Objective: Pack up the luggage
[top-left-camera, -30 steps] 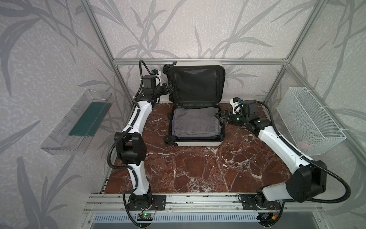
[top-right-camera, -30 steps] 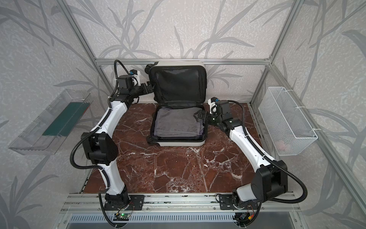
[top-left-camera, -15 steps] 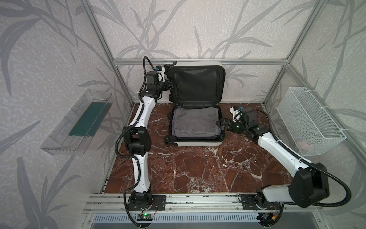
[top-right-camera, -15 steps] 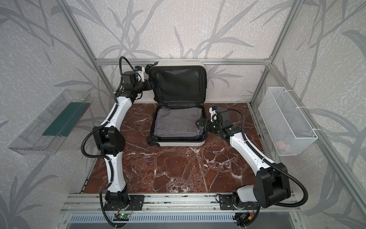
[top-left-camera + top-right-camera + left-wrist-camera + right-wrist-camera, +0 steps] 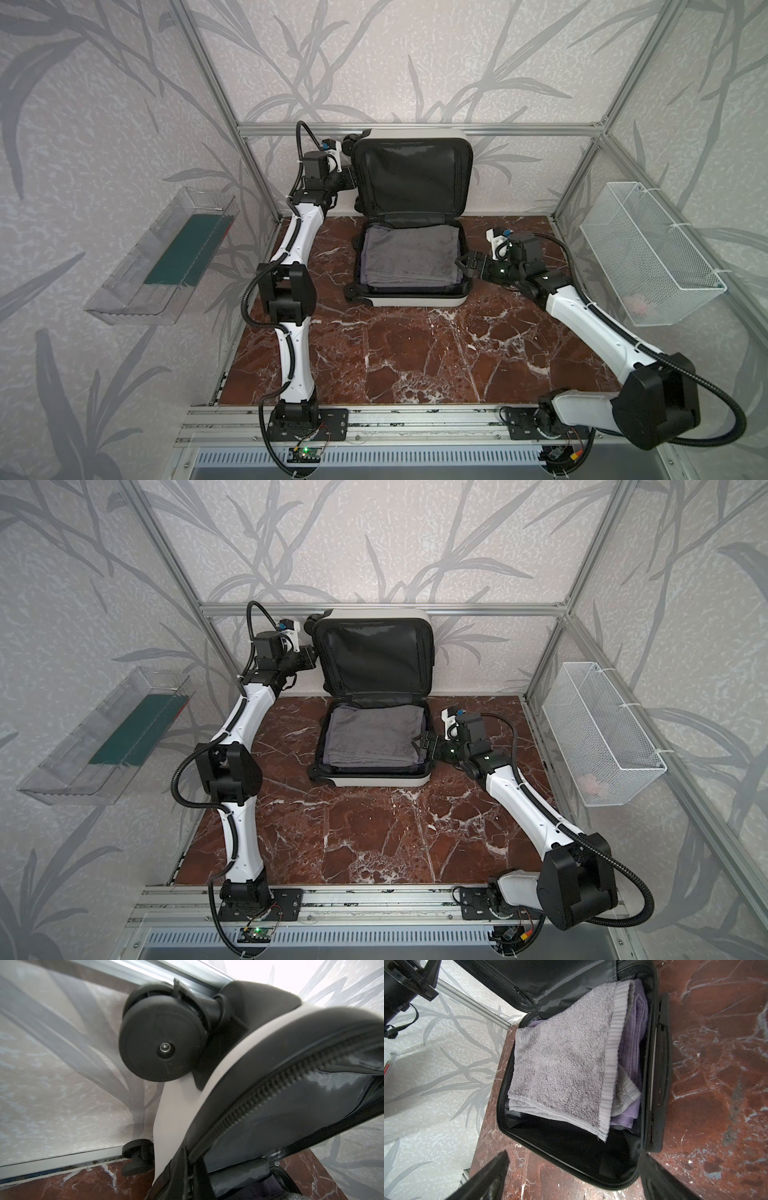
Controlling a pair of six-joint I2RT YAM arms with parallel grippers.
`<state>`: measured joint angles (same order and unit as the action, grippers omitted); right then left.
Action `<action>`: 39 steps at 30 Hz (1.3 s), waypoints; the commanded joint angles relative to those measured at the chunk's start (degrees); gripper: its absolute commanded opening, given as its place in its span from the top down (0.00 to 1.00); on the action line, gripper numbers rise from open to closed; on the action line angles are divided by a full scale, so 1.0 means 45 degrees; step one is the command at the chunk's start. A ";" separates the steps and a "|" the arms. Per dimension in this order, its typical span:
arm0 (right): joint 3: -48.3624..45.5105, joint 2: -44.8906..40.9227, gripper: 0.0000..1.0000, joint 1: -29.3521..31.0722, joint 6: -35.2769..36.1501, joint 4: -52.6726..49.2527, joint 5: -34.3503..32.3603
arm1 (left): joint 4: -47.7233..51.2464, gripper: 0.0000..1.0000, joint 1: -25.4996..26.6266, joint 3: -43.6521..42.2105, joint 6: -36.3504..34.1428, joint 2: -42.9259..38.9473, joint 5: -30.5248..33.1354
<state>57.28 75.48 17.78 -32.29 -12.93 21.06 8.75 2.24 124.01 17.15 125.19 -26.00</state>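
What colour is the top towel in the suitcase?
Grey. The top towel covers a lilac towel; best in the right wrist view.

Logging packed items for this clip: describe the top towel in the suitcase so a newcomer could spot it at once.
At the back of the red marble table lies the open white luggage, lid upright. The folded grey towel lies on top in its lower half. Unlike the lilac cloth beneath, it is fluffy grey with a ribbed border.
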 commanded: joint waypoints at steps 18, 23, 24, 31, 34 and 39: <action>-0.0045 -0.1123 0.06 -0.1451 -0.1365 0.0119 -0.0866 | -0.6068 1.00 0.0257 -1.2424 0.3518 -0.8419 0.0095; -0.0074 -0.1841 0.06 -0.1860 -0.1495 -0.0343 -0.1434 | -0.3713 0.27 0.0307 -1.6023 0.4563 -1.2131 0.1590; -0.0073 -0.1950 0.06 -0.1880 -0.1495 -0.0450 -0.1511 | -0.2999 0.20 0.0326 -1.6591 0.4757 -1.2939 0.1964; 0.0004 -0.1973 0.08 -0.1979 -0.1606 -0.0726 -0.1129 | 0.2227 0.01 0.0285 -1.8592 0.5531 -1.7850 0.5106; -0.0073 -0.1781 0.08 -0.1979 -0.1841 -0.0381 -0.0932 | 0.2549 0.01 0.0265 -1.8330 0.5149 -1.8171 0.5284; -0.0137 -0.1321 0.09 -0.1979 -0.1928 -0.0090 -0.0354 | 0.2334 0.01 0.0264 -1.6994 0.4437 -1.6225 0.4203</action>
<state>57.01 68.55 9.08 -40.36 -14.76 17.19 16.99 3.38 44.16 39.09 47.90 -6.24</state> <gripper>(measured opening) 0.910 0.993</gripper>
